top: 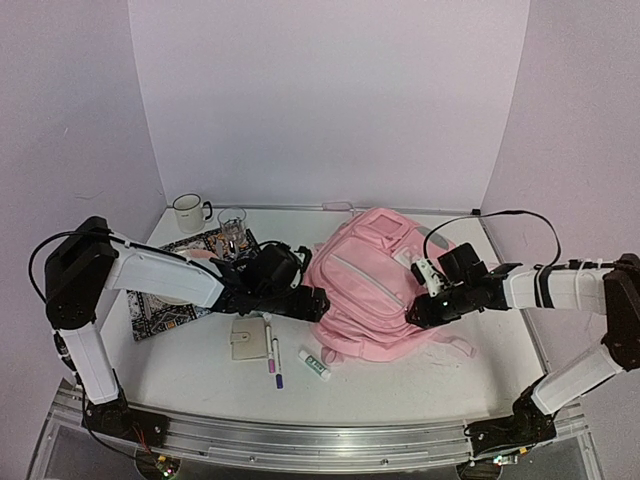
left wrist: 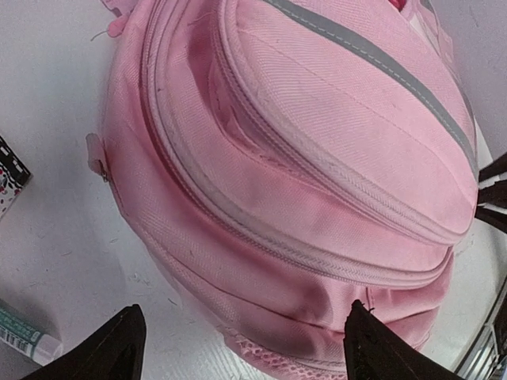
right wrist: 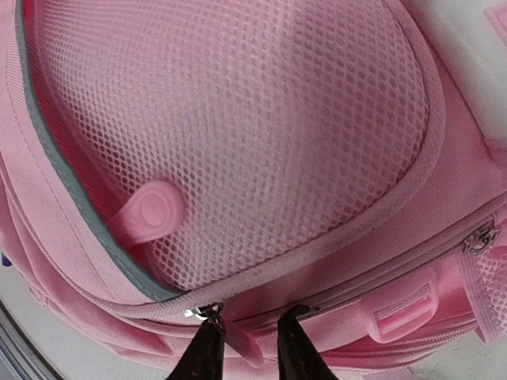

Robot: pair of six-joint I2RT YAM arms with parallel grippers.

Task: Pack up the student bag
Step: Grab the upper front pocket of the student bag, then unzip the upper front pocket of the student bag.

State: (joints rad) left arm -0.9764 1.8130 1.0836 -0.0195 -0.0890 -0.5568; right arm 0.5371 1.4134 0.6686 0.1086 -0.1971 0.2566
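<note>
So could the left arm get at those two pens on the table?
Probably yes: the pens lie in the open right beside the open left gripper, with nothing on top of them.

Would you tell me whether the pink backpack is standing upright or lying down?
Lying down: the backpack rests flat on the table, front pockets facing up.

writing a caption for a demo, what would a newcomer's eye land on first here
The big pink student bag lying in the middle of the white table dominates, with an arm reaching in from each side: left jaws wide open at its edge, right jaws close together at a zip seam. Next come the small items at its near left: a beige wallet, two pens and a white tube.
</note>
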